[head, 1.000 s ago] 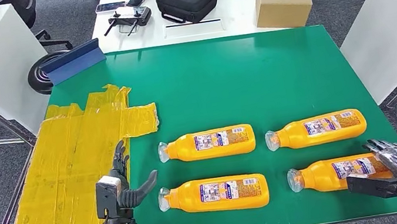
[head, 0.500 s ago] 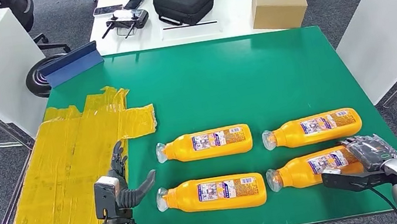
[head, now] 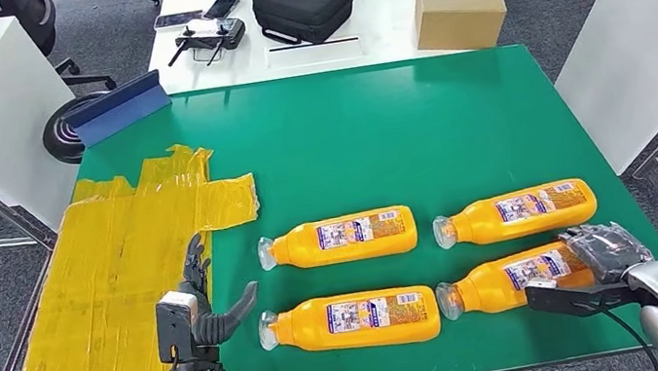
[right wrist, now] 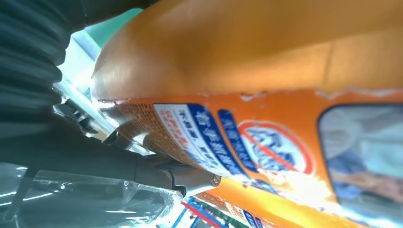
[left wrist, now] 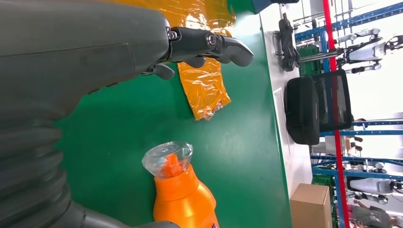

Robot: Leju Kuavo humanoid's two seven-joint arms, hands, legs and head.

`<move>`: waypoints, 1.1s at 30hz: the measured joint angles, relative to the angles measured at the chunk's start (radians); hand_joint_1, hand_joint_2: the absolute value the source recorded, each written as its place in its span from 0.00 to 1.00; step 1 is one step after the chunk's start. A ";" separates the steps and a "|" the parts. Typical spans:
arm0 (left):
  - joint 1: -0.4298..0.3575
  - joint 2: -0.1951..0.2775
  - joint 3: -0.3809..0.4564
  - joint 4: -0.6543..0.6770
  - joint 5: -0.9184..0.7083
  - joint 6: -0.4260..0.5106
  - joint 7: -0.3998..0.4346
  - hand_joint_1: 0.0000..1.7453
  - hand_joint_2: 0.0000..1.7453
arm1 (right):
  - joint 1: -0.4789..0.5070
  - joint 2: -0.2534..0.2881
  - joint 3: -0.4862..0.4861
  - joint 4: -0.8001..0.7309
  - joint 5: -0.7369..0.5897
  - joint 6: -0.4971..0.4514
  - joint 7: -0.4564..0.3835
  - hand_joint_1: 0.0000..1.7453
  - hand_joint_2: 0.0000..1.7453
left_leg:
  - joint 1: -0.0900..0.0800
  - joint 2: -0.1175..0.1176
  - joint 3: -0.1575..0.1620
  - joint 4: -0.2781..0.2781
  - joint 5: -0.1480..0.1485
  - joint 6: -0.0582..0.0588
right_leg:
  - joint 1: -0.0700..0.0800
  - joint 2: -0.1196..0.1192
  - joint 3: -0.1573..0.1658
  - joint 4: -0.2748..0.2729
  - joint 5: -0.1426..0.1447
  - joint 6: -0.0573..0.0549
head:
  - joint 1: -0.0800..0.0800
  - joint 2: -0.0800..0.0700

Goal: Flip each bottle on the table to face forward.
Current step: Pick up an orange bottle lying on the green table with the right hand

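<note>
The right hand [head: 606,252] is wrapped around the base end of the near right bottle [head: 506,279], which lies skewed on the green counter [head: 396,136], cap pointing away from the hand. The left hand [head: 206,307] hovers with fingers apart, beside another bottle [head: 355,321]. The slick plastic could slip mid-turn and knock its neighbour.
</note>
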 joint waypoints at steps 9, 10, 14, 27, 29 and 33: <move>0.010 0.001 0.005 -0.018 -0.010 0.000 0.013 0.00 1.00 | 0.012 0.032 0.001 -0.063 -0.029 0.001 0.026 0.99 1.00 | 0.000 -0.001 -0.001 0.000 0.000 0.000 | 0.000 0.000 -0.001 0.000 0.000 0.000 | 0.000 0.000; 0.011 0.001 0.005 -0.018 -0.011 0.000 0.013 0.00 1.00 | 0.014 0.033 0.001 -0.068 -0.029 0.000 0.027 0.99 1.00 | 0.000 -0.001 -0.001 0.000 0.000 0.000 | 0.000 0.000 -0.001 0.000 0.000 0.000 | 0.000 0.000; 0.013 0.001 0.006 -0.018 -0.013 0.000 0.013 0.00 1.00 | 0.022 0.037 -0.001 -0.085 -0.022 -0.002 0.042 1.00 1.00 | -0.001 -0.001 -0.003 0.000 0.000 0.000 | 0.000 0.000 -0.002 0.000 0.000 0.000 | 0.000 0.000; 0.018 0.001 0.010 -0.018 -0.015 0.002 0.013 0.00 1.00 | 0.028 0.042 -0.015 -0.098 -0.013 -0.003 0.060 1.00 1.00 | -0.001 -0.005 -0.007 0.000 0.000 0.001 | -0.001 -0.004 -0.005 0.000 -0.001 0.001 | 0.000 0.000; 0.018 0.001 0.011 -0.018 -0.015 0.002 0.013 0.00 1.00 | 0.028 0.042 -0.015 -0.099 -0.013 -0.003 0.060 1.00 1.00 | -0.001 -0.005 -0.007 0.000 0.000 0.001 | -0.001 -0.004 -0.005 0.000 -0.001 0.001 | 0.000 0.000; 0.018 0.001 0.014 -0.018 -0.015 0.003 0.013 0.00 1.00 | 0.028 0.042 -0.017 -0.099 -0.013 -0.004 0.061 1.00 1.00 | -0.001 -0.005 -0.008 0.000 0.000 0.001 | -0.001 -0.004 -0.006 0.000 -0.001 0.001 | 0.000 0.000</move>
